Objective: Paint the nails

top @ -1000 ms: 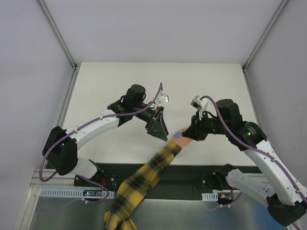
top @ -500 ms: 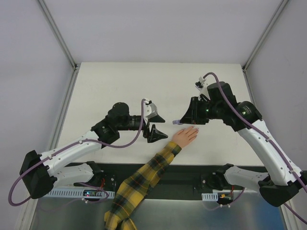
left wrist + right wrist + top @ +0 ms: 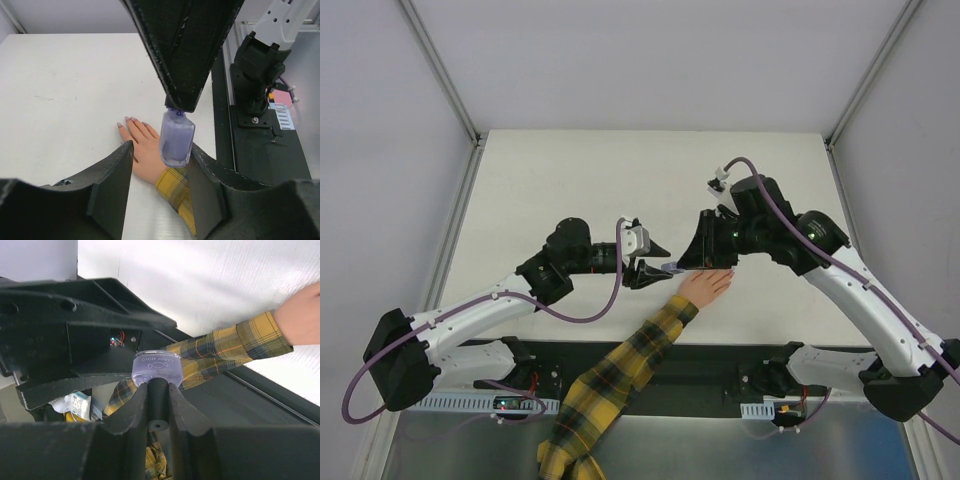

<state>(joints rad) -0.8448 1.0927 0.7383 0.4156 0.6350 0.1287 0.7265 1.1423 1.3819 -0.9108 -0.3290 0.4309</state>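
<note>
A small peach-skinned hand (image 3: 708,285) lies flat on the table, its arm in a yellow-and-black plaid sleeve (image 3: 620,375). Its tiny pale nails (image 3: 127,119) show in the left wrist view. My right gripper (image 3: 692,260) is shut on the dark cap (image 3: 158,407) of a small purple bottle (image 3: 672,268) and holds it in the air above the wrist. My left gripper (image 3: 648,262) is open, its jaws on either side of the bottle (image 3: 176,137). The bottle lies near one finger, with a gap to the other.
The white table (image 3: 550,190) is bounded by grey walls at the left, right and back. A black strip with both arm bases (image 3: 650,365) runs along the near edge. The sleeve crosses this strip.
My right gripper has lifted the bottle from beside the hand and carried it left. My left gripper has turned almost in place, and its half-open jaws now stand around the bottle.
</note>
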